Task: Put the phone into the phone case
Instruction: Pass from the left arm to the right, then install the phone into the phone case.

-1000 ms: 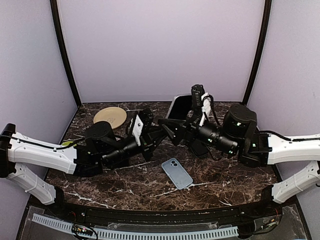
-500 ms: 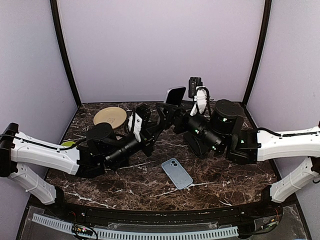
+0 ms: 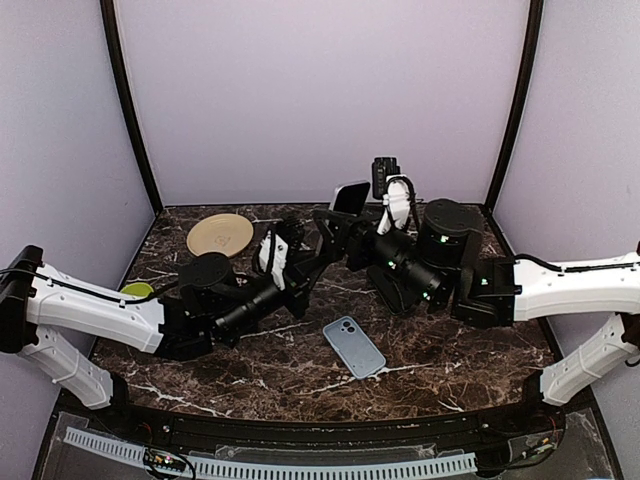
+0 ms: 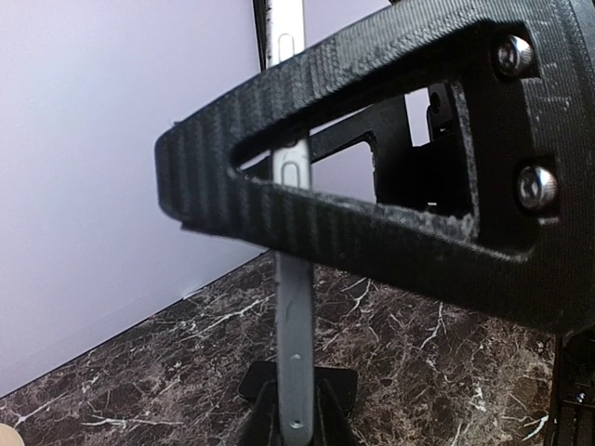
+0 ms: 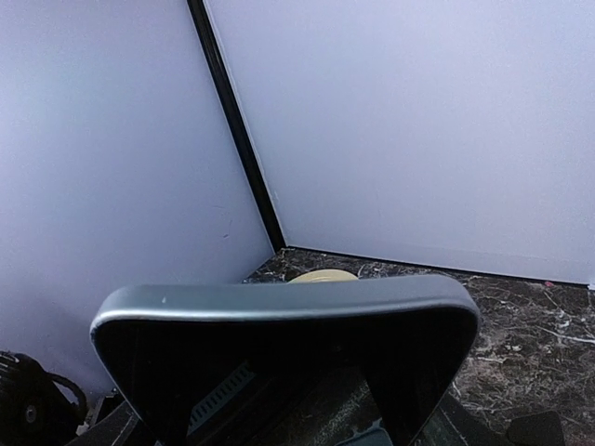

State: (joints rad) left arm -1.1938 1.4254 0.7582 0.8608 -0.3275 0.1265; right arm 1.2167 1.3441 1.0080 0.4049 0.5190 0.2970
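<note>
The phone (image 3: 350,197) has a dark screen and a grey rim, and it stands upright above the back middle of the table. My left gripper (image 3: 318,246) is shut on its lower end. In the left wrist view the phone's thin grey edge (image 4: 294,316) rises from between the left gripper (image 4: 296,423). My right gripper (image 3: 343,232) reaches in from the right, and one of its black fingers (image 4: 353,232) crosses in front of that edge. The phone (image 5: 279,302) fills the right wrist view between the right gripper (image 5: 284,429); contact there is unclear. The blue phone case (image 3: 354,346) lies flat at front centre.
A yellow plate (image 3: 220,234) sits at the back left, seen too in the right wrist view (image 5: 321,275). A flat black object (image 3: 398,290) lies under the right arm. A small green thing (image 3: 137,290) shows by the left arm. Purple walls close in three sides.
Both arms have kept the phone at about the same height and place, and it now stands more upright. The right arm turned a little, and its jaws have narrowed around the phone.
</note>
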